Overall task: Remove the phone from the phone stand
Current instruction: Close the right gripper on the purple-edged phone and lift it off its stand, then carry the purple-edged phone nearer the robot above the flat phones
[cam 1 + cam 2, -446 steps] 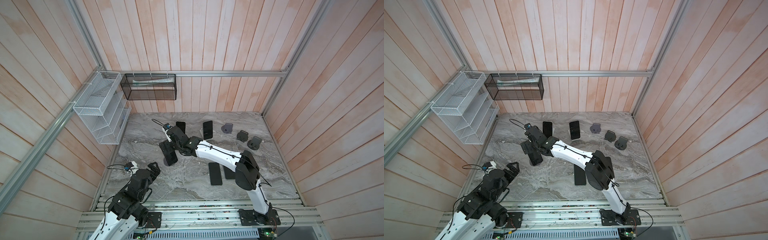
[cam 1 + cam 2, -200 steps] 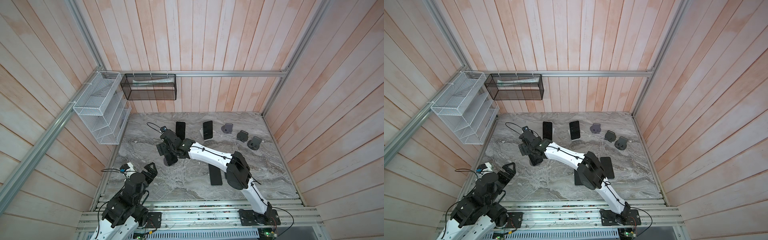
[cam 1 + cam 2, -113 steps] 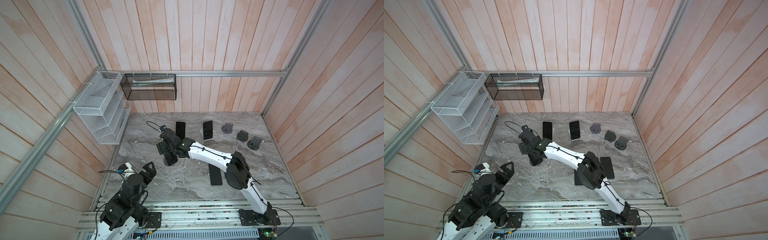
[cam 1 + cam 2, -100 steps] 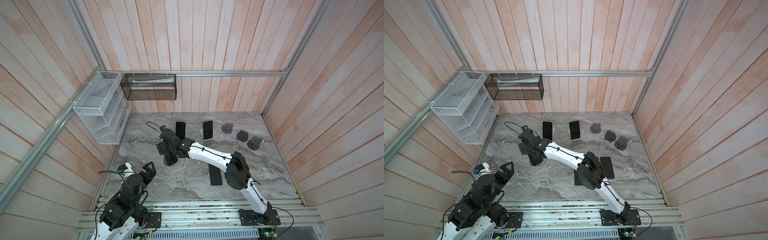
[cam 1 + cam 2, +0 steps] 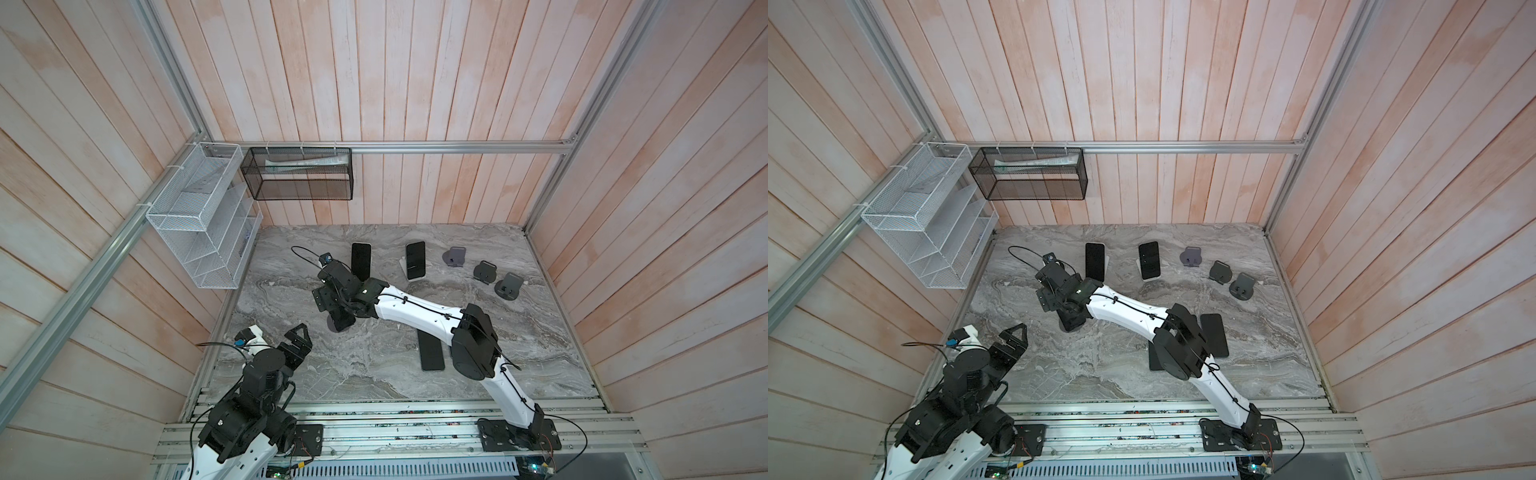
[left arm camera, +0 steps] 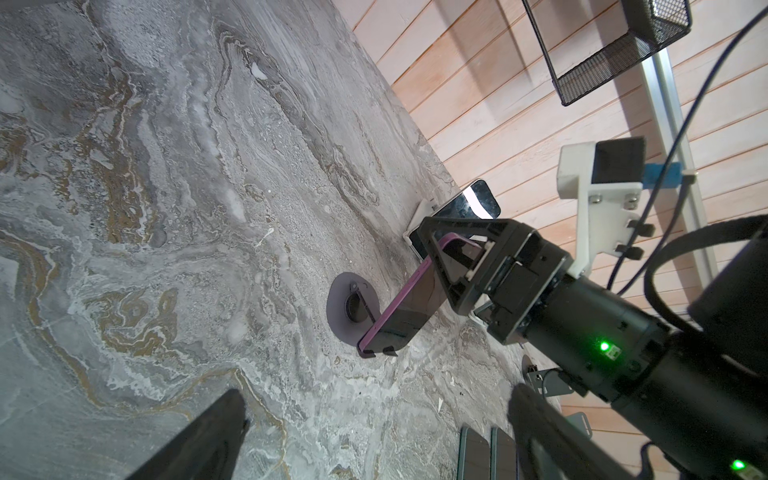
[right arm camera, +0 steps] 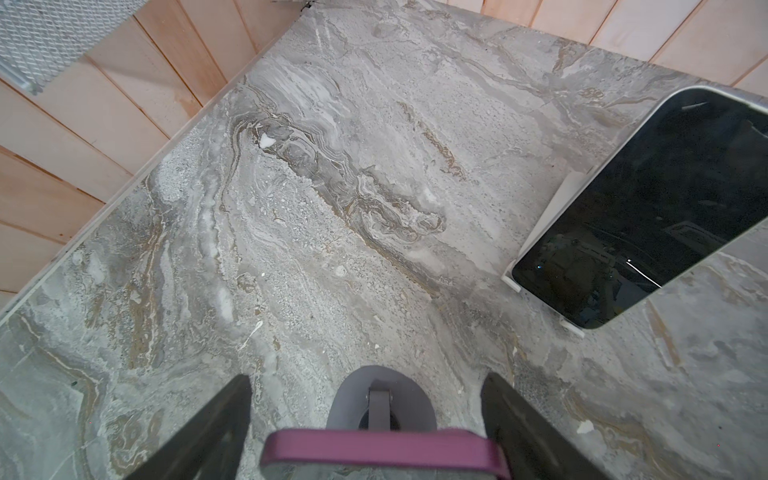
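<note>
Left wrist view: the phone (image 6: 409, 309), dark-faced with a purple edge, leans tilted on the stand (image 6: 337, 297), with its lower end in the stand's lip and its back on the stand's arm. The stand's round grey base lies flat on the surface (image 6: 166, 166), left of the middle in both top views. The right gripper (image 7: 366, 377) reaches over the phone's upper end with one finger on each side of it. In the right wrist view the purple top edge lies between the fingers (image 7: 216, 424). A thin gap shows at one finger and the other meets the phone's corner. The jaws stand wide about the phone, but I cannot tell whether they press it. The phone is not lifted off the stand.

Just behind, towards the back wall, a second phone (image 7: 648, 199) leans on a white stand (image 7: 544, 232). A third phone (image 5: 415, 260) leans likewise further right. Three more grey stands (image 5: 485, 272) sit in a row at the right back. Two flat phones (image 5: 1214, 334) lie on the surface by the right arm's elbow. The left gripper (image 5: 297, 338) hangs over the near left corner of the surface, well apart from the phone, with its jaws wide open.
</note>
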Action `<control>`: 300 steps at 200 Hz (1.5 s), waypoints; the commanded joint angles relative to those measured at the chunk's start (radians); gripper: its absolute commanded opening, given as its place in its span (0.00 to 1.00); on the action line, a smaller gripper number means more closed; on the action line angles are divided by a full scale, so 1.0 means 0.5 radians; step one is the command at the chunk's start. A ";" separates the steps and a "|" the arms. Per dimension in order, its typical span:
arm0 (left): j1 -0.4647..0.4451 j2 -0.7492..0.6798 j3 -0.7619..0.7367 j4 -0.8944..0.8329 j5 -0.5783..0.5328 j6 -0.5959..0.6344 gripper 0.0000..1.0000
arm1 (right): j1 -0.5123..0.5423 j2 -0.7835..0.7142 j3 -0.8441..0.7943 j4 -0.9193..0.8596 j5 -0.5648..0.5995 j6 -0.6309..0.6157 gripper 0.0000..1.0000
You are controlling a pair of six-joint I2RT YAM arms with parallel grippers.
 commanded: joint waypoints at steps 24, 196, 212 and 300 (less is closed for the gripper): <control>0.010 -0.029 0.007 0.073 -0.038 0.071 1.00 | 0.010 0.017 -0.090 0.023 0.024 0.017 0.88; 0.008 0.076 0.195 0.188 -0.119 0.398 1.00 | 0.029 -0.344 -0.369 0.215 0.067 -0.034 0.71; 0.009 0.085 0.182 0.205 -0.091 0.390 1.00 | 0.030 -0.337 -0.360 0.208 0.068 -0.038 0.71; 0.008 0.134 0.117 0.384 0.035 0.392 1.00 | 0.032 -0.606 -0.512 0.126 0.318 -0.041 0.71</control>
